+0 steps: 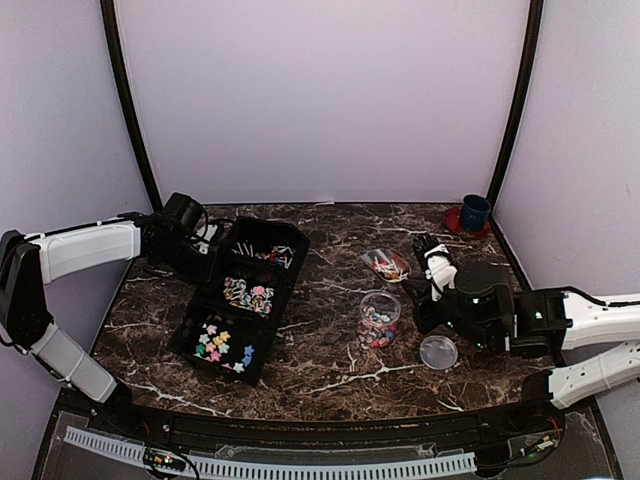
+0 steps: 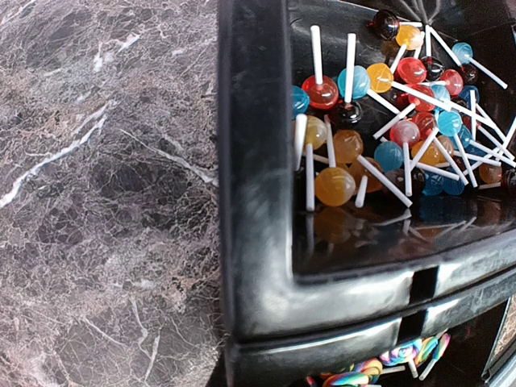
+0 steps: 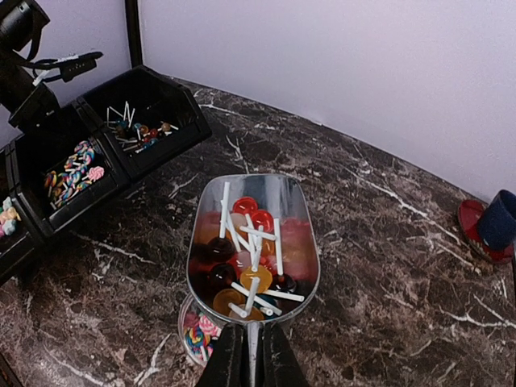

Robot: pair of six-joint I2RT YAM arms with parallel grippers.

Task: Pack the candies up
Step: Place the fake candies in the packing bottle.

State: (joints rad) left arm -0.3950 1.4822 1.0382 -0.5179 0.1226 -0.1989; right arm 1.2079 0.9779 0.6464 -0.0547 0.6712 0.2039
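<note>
step: scoop (image 3: 252, 242) loaded with stick candies (image 3: 250, 256), mid-frame in the right wrist view, clear jar (image 3: 196, 334) peeking out under its near end
right gripper (image 3: 251, 361): clamped on the scoop handle, bottom edge
left gripper (image 1: 186, 222): closed, at the tray's (image 1: 290, 238) upper-left end; can't tell if it's pinching the rim
next: probably line up and tip slowly into the jar, sticks might snag

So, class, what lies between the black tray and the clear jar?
Only bare marble table; the top view shows the tray and the jar standing apart with nothing between them.
</note>
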